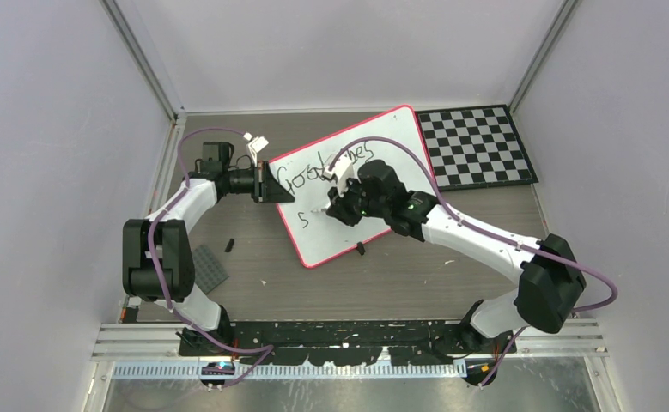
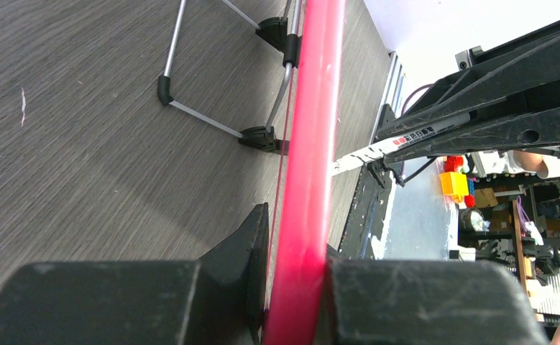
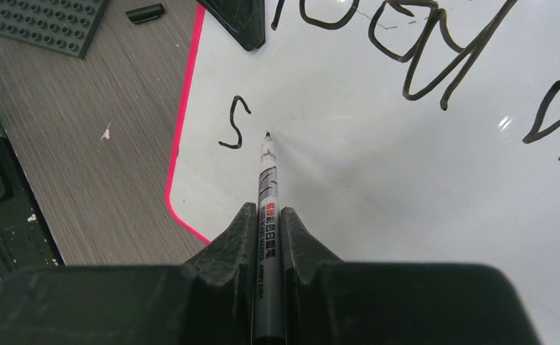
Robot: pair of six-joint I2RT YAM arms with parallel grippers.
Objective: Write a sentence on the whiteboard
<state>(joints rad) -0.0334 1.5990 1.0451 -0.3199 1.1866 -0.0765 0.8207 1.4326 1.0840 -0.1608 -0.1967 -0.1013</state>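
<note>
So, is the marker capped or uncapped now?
Uncapped. The marker in the right gripper shows a bare dark tip, at the whiteboard just right of the written S.

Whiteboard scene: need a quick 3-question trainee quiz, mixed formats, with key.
1. True or false: the left tool is clamped on the rim of the red-rimmed flat white rectangular whiteboard.
2. What does the right tool hold? A: a slim white-and-black marker pen; B: a felt eraser; C: nothing.
3. Fill in: the second line of the black handwritten sentence holds just one letter, ___.

Key: 1 true; 2 A; 3 s.
</note>
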